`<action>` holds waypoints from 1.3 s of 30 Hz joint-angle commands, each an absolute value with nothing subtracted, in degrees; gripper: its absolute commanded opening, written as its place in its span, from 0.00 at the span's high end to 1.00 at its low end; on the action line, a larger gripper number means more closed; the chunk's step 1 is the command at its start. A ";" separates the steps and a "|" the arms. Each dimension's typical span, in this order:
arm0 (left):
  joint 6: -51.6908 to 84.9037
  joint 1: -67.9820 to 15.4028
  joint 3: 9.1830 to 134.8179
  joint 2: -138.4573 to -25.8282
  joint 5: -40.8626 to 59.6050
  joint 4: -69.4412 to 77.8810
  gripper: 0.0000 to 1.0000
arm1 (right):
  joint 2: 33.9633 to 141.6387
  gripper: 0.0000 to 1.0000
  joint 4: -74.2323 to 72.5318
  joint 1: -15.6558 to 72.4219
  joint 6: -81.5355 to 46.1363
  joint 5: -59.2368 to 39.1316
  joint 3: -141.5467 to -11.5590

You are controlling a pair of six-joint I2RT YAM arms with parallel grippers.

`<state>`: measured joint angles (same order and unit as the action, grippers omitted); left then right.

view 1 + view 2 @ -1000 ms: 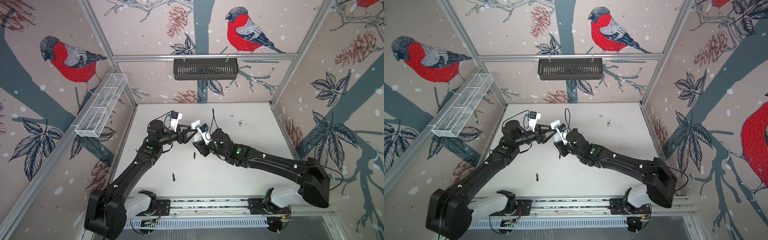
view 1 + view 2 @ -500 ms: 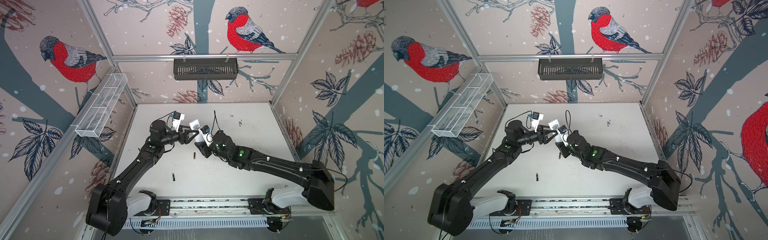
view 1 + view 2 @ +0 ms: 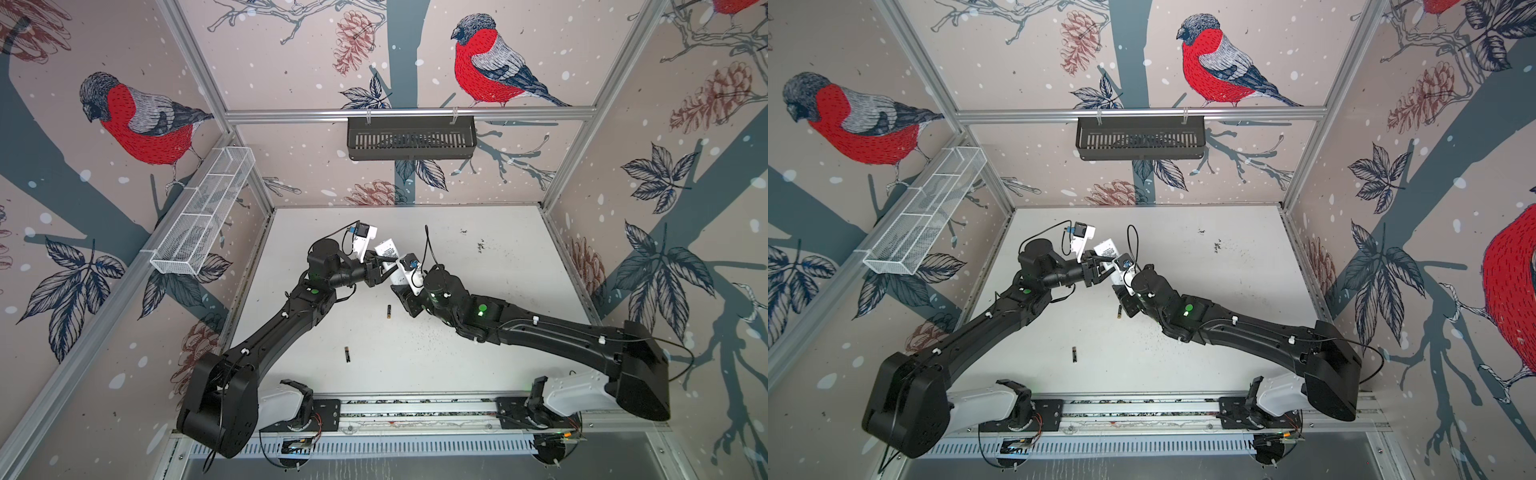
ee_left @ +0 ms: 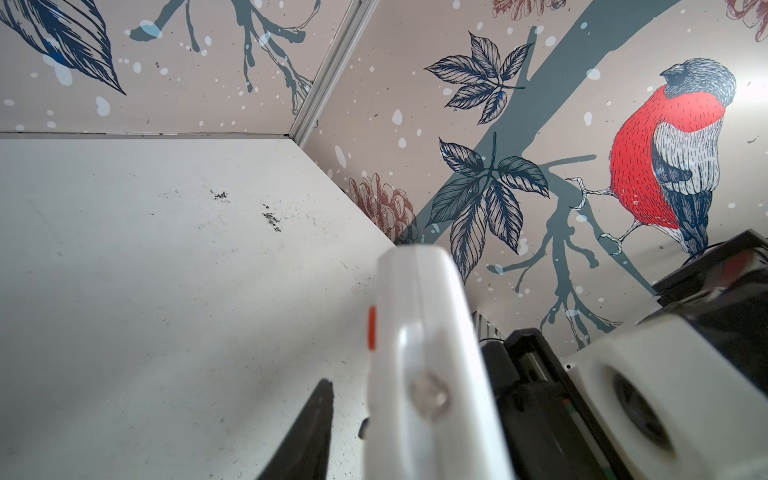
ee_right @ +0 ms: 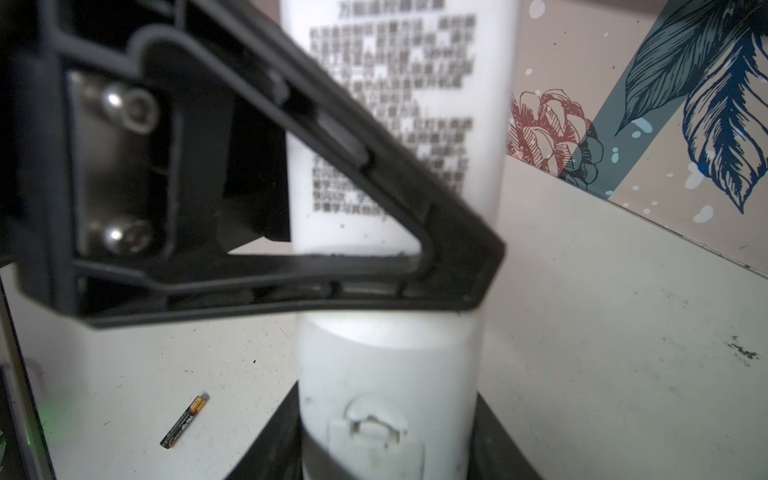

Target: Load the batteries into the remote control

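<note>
The white remote control (image 3: 385, 250) (image 3: 1107, 250) is held tilted above the table's middle, between both grippers. My right gripper (image 5: 386, 449) (image 3: 397, 279) is shut on its lower end, where the battery cover latch shows. My left gripper (image 4: 419, 374) (image 3: 383, 267) (image 3: 1101, 268) straddles the upper part. One of its fingers (image 5: 374, 174) lies across the printed back of the remote (image 5: 399, 124). The other finger (image 4: 318, 432) stands a little off the buttoned face of the remote (image 4: 419, 324). Two batteries lie on the table: one (image 3: 389, 311) (image 3: 1119, 311) near the right gripper, one (image 3: 347, 354) (image 3: 1073, 354) nearer the front. A battery (image 5: 185, 422) also shows in the right wrist view.
A black slatted basket (image 3: 411, 137) hangs on the back wall and a white wire basket (image 3: 203, 212) on the left wall. The arms' mounting rail (image 3: 415, 409) runs along the table's front edge. Dark specks (image 3: 480, 246) mark the table at the back right.
The left gripper's jaws have narrowed around the remote's upper part. The left gripper has shifted slightly to the right. The batteries have not moved.
</note>
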<state>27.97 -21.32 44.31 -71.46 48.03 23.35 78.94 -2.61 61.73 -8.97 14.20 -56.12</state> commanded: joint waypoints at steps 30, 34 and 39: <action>29.98 -20.13 24.54 -78.31 22.88 54.30 1.00 | 95.81 0.00 -12.27 41.60 -33.12 -17.92 -53.49; 29.11 -19.86 22.54 -78.85 20.86 55.97 1.00 | 100.11 0.01 -15.32 42.22 -36.45 -20.99 -55.25; 29.91 -19.35 20.52 -78.57 20.56 58.70 1.00 | 104.38 0.01 -14.20 43.28 -37.66 -22.58 -59.41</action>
<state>29.74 -19.66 21.15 -78.74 21.67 51.81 103.24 -12.86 42.85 -35.44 -20.32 -57.78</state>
